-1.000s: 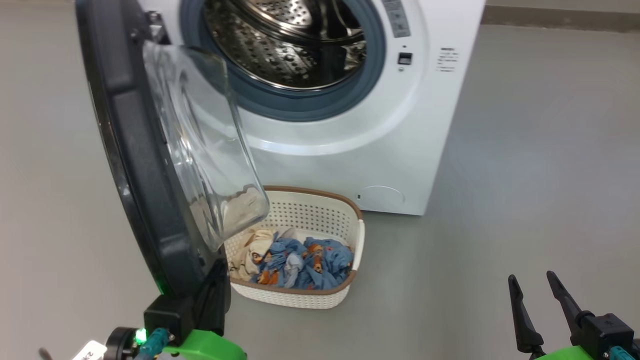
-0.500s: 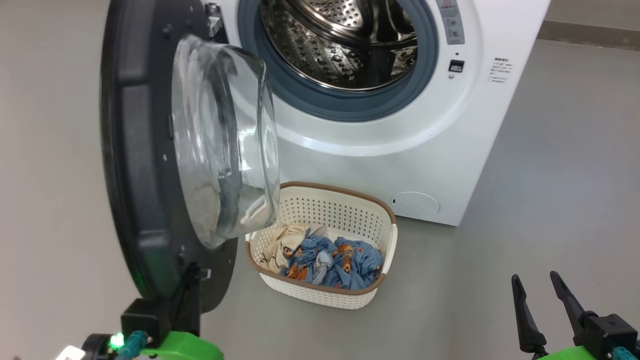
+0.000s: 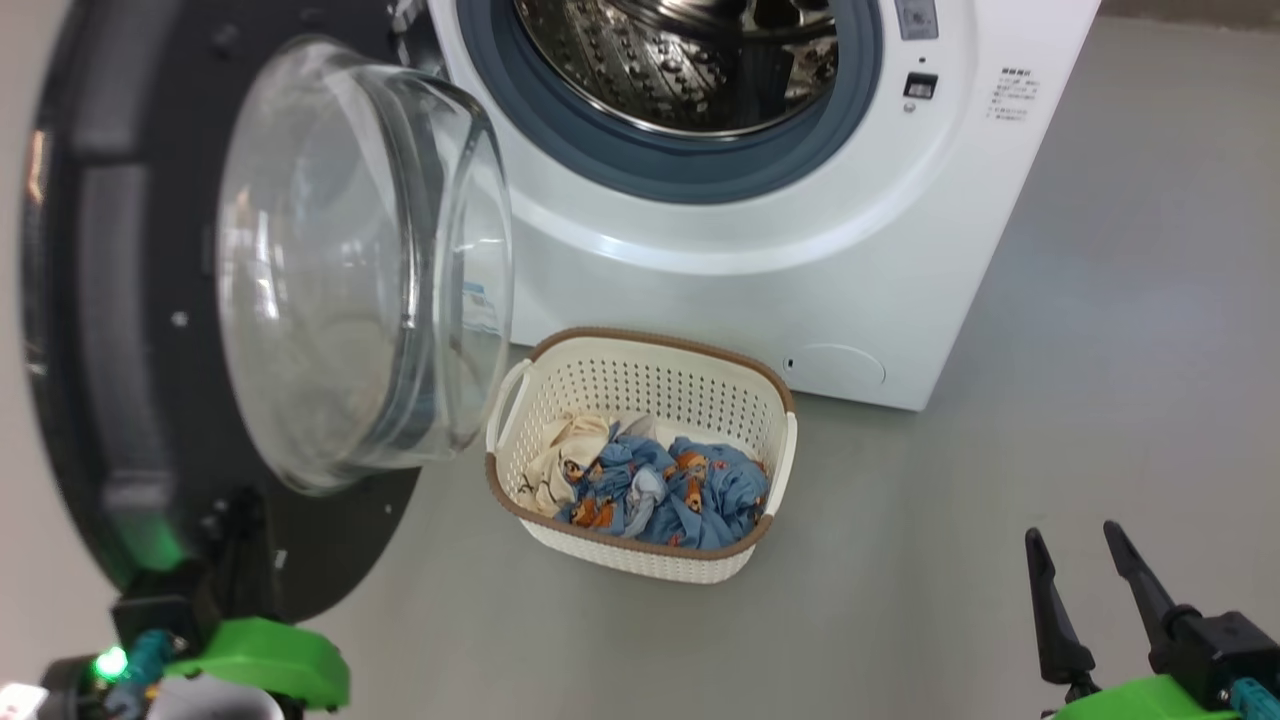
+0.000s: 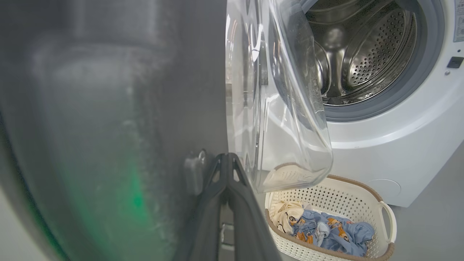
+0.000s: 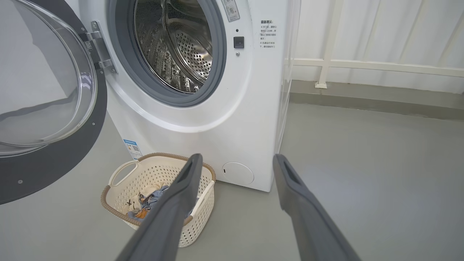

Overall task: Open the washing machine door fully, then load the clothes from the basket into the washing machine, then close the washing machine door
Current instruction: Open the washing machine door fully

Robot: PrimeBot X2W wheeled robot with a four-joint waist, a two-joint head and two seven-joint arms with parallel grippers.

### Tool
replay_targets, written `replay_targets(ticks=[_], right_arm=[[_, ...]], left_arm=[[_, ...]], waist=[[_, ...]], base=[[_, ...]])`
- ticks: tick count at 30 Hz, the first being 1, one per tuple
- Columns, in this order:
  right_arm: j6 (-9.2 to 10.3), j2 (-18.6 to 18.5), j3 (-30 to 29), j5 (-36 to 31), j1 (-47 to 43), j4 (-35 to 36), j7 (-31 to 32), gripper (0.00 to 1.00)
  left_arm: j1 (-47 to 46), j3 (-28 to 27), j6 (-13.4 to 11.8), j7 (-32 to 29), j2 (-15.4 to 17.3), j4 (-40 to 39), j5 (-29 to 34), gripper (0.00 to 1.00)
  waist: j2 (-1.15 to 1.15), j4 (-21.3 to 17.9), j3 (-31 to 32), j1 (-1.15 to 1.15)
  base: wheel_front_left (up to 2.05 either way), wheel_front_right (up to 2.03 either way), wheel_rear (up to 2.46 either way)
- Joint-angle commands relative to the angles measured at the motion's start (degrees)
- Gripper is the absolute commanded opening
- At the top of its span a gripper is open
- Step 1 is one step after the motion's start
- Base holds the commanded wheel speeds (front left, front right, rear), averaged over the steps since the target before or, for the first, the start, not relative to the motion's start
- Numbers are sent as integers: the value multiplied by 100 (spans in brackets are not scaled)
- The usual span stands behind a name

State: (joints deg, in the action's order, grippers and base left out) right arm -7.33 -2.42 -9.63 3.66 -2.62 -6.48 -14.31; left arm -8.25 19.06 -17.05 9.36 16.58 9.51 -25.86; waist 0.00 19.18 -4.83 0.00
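Note:
The washing machine (image 3: 800,250) stands with its steel drum (image 3: 680,60) exposed. The washing machine door (image 3: 100,350) hangs swung out to the left, its glass bowl (image 3: 330,270) facing the basket. My left gripper (image 3: 243,510) is shut, its tips pressed against the door's inner black face near its lower edge; in the left wrist view the closed left gripper (image 4: 226,159) touches that face. The basket (image 3: 640,350) sits on the floor in front of the machine, holding the clothes (image 3: 660,490), blue prints and a cream piece. My right gripper (image 3: 1085,560) is open over bare floor at lower right.
Grey floor (image 3: 1100,350) stretches to the right of the machine and in front of the basket. A white railing (image 5: 362,65) and a low kerb run along the back wall. The open door overhangs the basket's left end.
The door has swung wider open to the left, with my shut left gripper following against its inner face. The head camera has shifted too. The right gripper stays open in place.

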Motion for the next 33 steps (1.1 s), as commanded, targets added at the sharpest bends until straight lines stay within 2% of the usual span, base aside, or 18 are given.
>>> replay_targets(ticks=[1, 8, 13, 18, 19, 24, 33], right_arm=[[-16, -64, 139, -5, 234, 176, -69, 100], [-16, -149, 94, -17, 373, 250, -69, 100], [-16, -235, 50, -13, 466, 297, -69, 100], [-16, -298, 40, -1, 540, 326, -69, 100], [-16, -315, 37, 5, 579, 335, -69, 100], [-16, -326, 34, 10, 644, 356, -69, 100], [-16, -416, -8, 31, 725, 434, -69, 100]], left_arm=[[-359, -387, -112, 92, 289, -13, -64, 0], [-610, -884, -213, 333, 419, 299, -243, 0], [-789, -1252, -158, 458, 560, 566, -381, 0], [-957, -1534, -4, 527, 654, 827, -478, 0], [-1034, -1644, 105, 545, 705, 960, -492, 0], [-1264, -1880, 314, 560, 775, 1258, -507, 0], [-1712, -2576, 701, 563, 966, 1752, -313, 0]], waist=[[0, -26, -125, 0], [0, -33, -468, 0], [0, -16, -701, 0], [0, -32, -842, 0], [0, -42, -908, 0], [0, -50, -1027, 0], [0, -123, -1285, 0]], base=[[0, 0, 0], [0, 0, 0], [0, 0, 0], [0, 0, 0], [0, 0, 0], [0, 0, 0], [0, 0, 0]])
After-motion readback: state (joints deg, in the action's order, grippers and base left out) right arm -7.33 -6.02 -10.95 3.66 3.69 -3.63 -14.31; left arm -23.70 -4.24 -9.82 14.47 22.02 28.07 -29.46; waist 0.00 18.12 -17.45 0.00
